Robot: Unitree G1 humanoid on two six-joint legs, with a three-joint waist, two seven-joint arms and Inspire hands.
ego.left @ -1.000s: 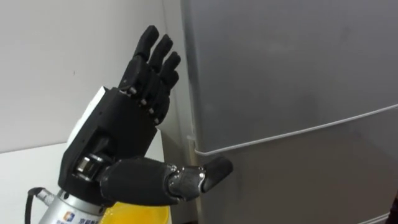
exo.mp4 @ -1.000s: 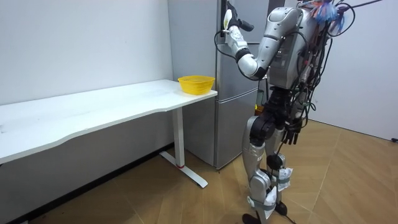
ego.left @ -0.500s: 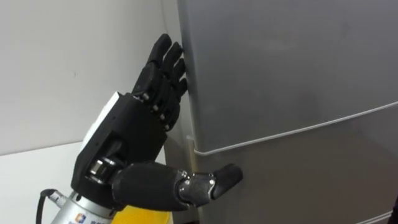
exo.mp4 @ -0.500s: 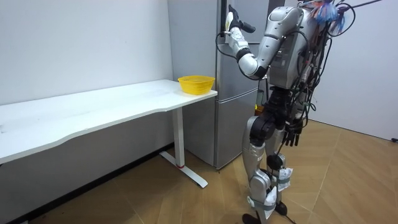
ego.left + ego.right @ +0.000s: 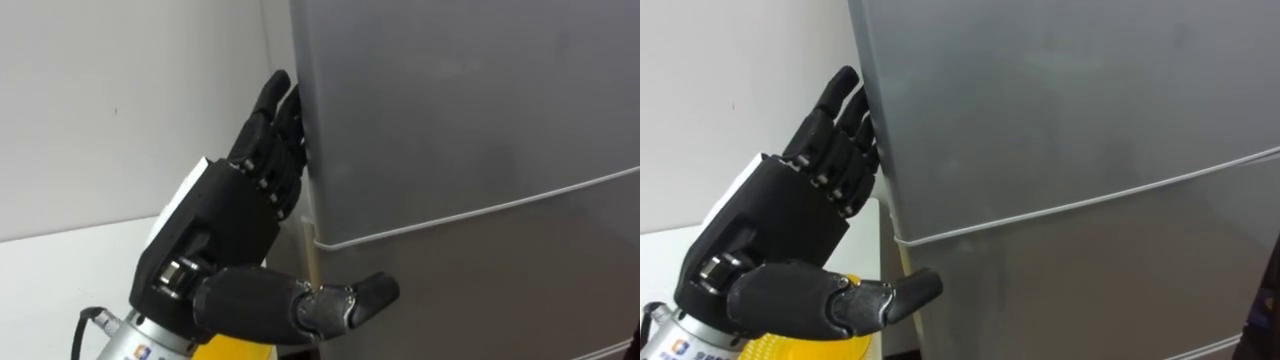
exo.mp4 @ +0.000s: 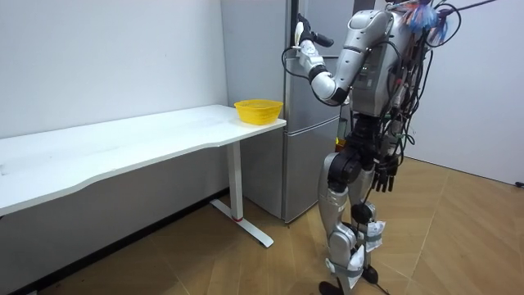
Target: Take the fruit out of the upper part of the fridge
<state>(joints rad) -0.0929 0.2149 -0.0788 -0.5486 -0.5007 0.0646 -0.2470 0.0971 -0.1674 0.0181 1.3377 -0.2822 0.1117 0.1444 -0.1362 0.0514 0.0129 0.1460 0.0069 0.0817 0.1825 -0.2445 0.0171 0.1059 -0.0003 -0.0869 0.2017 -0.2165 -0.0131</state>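
The upper fridge door (image 5: pixel 460 110) stands just to the right of the left hand (image 5: pixel 225 245), and it is closed. The hand is raised with its fingers (image 5: pixel 270 120) straight and close together, their tips against the door's left edge. The thumb sticks out apart from them, lying across the front of the fridge just under the pale seam (image 5: pixel 480 210) that parts the upper door from the lower door (image 5: pixel 500 290).

Below the hand sits a yellow bowl (image 6: pixel 258 110) at the end of a long white table (image 6: pixel 123 143), which runs away from the fridge along a plain white wall (image 5: pixel 120 110) behind the hand. The robot stands upright on a wooden floor (image 6: pixel 246 266), facing the fridge, its right hand (image 6: pixel 385 174) hanging by the hip.

The upper door is a flat, smooth sheet of matte grey.
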